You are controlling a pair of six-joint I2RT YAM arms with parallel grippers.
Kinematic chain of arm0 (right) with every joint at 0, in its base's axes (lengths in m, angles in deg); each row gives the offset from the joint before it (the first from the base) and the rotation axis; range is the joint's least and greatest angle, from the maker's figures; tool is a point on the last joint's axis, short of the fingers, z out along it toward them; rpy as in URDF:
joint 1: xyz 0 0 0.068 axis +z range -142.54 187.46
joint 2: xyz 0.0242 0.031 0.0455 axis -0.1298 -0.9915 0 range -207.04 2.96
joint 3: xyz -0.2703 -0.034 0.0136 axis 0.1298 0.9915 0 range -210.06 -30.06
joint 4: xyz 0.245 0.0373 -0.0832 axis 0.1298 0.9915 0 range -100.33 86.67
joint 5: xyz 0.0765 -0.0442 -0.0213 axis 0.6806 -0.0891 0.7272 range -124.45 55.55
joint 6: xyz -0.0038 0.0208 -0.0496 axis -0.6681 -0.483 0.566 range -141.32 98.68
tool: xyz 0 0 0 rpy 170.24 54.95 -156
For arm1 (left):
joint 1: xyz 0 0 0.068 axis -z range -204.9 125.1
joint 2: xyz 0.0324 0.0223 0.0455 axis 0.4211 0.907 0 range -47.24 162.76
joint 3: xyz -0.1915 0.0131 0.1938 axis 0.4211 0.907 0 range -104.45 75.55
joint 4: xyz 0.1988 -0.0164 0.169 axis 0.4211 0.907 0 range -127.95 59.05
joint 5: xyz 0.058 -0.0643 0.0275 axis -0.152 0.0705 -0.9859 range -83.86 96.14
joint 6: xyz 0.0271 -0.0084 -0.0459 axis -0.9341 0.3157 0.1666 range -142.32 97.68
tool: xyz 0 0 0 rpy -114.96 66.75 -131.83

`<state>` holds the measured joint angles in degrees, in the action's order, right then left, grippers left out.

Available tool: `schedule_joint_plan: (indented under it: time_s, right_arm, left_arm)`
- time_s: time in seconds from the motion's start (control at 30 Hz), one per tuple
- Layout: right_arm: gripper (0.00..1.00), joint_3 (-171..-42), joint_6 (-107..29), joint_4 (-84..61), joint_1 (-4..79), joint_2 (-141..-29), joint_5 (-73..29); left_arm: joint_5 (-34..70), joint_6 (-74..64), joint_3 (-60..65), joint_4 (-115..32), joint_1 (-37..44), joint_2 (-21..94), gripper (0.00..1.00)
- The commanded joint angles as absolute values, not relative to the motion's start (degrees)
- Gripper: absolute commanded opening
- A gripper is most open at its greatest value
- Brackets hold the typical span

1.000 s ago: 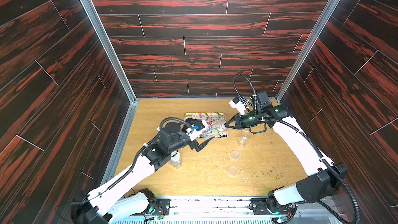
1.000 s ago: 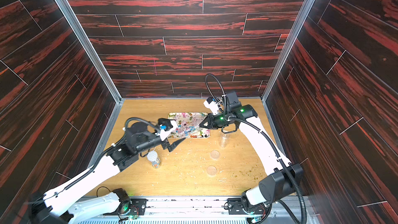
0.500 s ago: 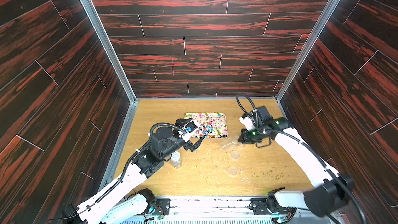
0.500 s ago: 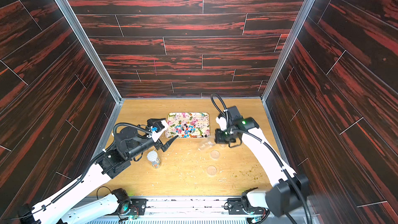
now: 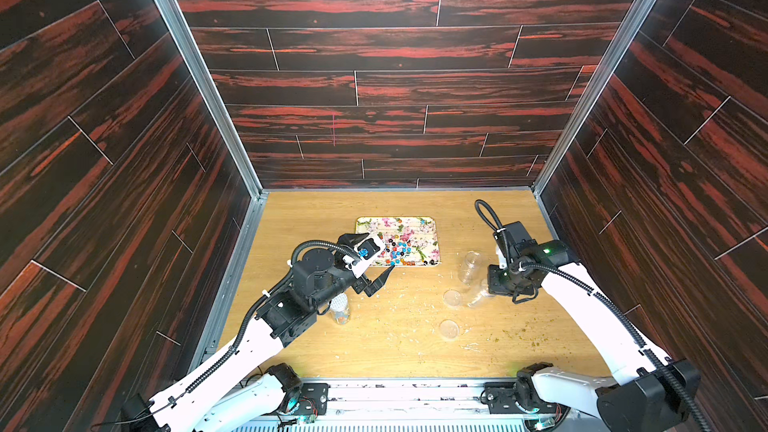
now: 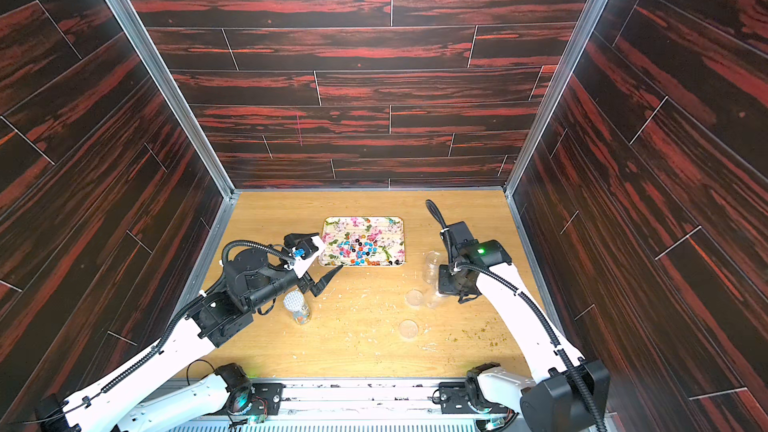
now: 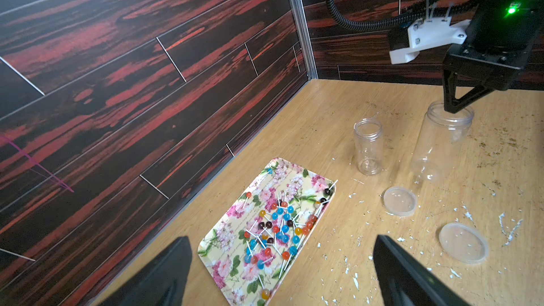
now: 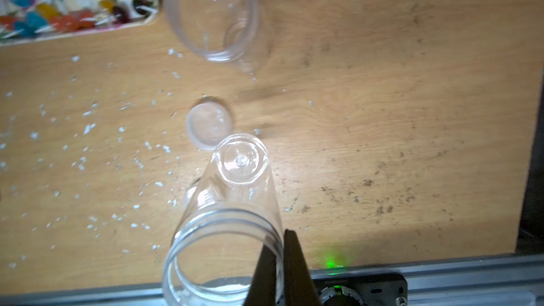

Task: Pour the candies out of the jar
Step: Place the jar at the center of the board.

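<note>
The jar (image 8: 229, 198) is clear and empty. My right gripper (image 8: 282, 232) is shut on its rim, one finger inside and one outside. It hangs tilted, mouth up, with its base low over the table, right of a loose lid (image 5: 452, 297). The candies (image 7: 276, 228) lie in a heap on the flowered tray (image 7: 223, 272), and in both top views (image 5: 399, 249) (image 6: 359, 249) they sit at the tray's near side. My left gripper (image 7: 281, 238) is open and holds nothing, just in front of the tray's near left corner.
A second empty jar (image 5: 469, 268) stands open behind the held one. A lidded jar (image 5: 340, 309) with some candies stands by the left arm. Another lid (image 5: 449, 329) lies nearer the front. White flecks and brown crumbs are scattered on the table.
My right gripper has carried the jar from above the tray to the right and down, beside the lids, turning its mouth up. The left gripper has drawn back a little from the tray.
</note>
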<state>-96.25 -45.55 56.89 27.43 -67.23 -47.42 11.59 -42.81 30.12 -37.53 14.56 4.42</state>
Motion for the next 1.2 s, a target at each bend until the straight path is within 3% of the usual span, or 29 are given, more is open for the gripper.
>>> schedule_joint_plan:
  time_s: [0.0,0.53,1.17]
  right_arm:
    - [0.07,-96.1,-47.3,58.1,26.3,-68.8,-50.6]
    - [0.09,-93.7,-47.1,50.9,25.5,-77.8,-50.3]
    - [0.27,-96.2,-46.6,52.3,25.5,-78.2,-51.0]
  left_arm:
    - [11.4,-42.0,30.9,-38.7,14.7,3.4,1.00]
    - [11.8,-41.6,31.5,-39.0,14.7,3.3,1.00]
    - [11.1,-40.5,31.6,-39.5,14.7,4.4,1.00]
